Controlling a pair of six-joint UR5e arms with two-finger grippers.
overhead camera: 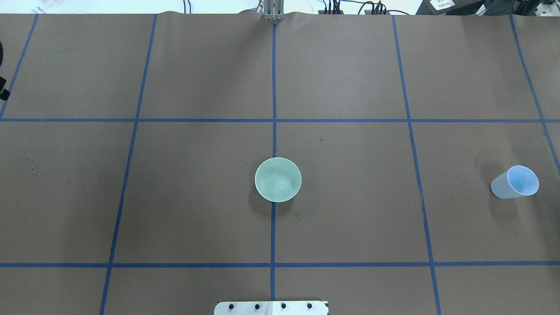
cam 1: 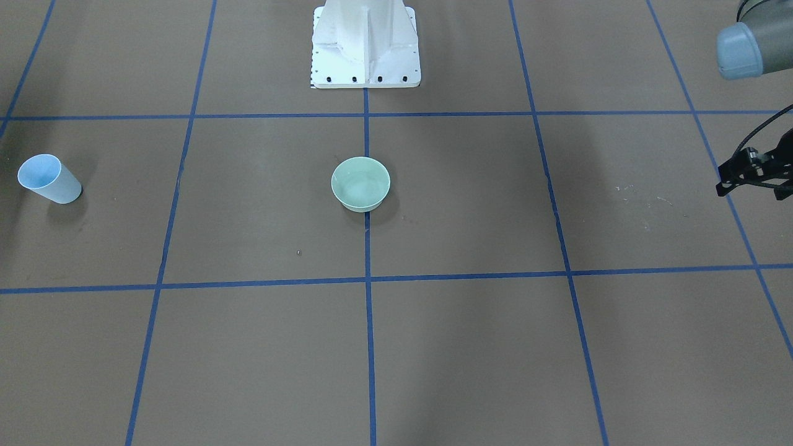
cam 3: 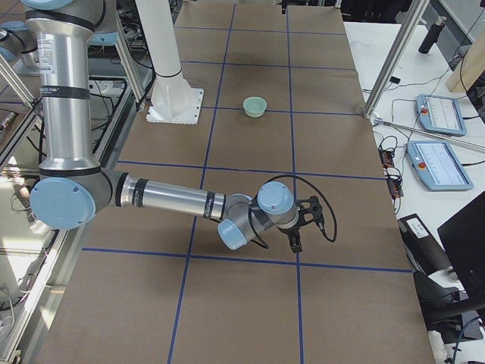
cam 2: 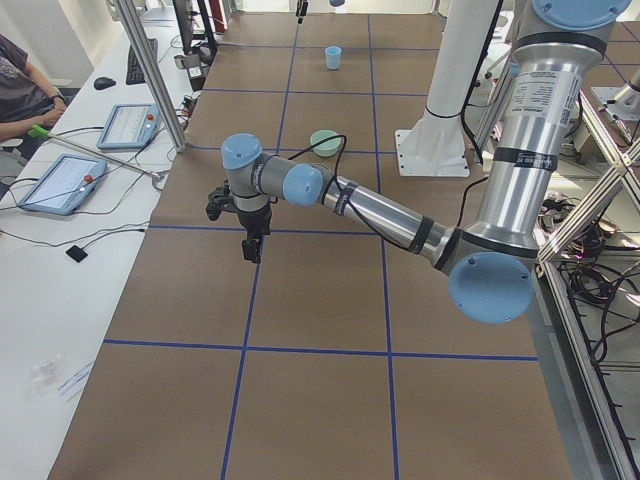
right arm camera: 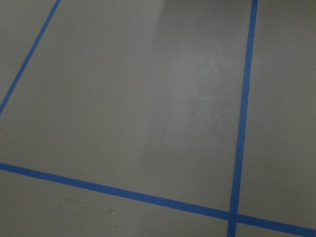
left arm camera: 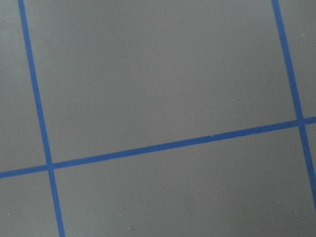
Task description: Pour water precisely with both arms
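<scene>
Brown table is gridded with blue tape lines, tablets alongside.

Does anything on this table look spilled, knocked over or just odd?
Nothing big. The blue cup and green bowl stand upright. Only a faint ring mark and small wet-looking speck show on the brown table cover.

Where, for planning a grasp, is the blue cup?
In the overhead view, the blue cup sits near the table's right edge, on the robot's right, well apart from the central green bowl.
</scene>
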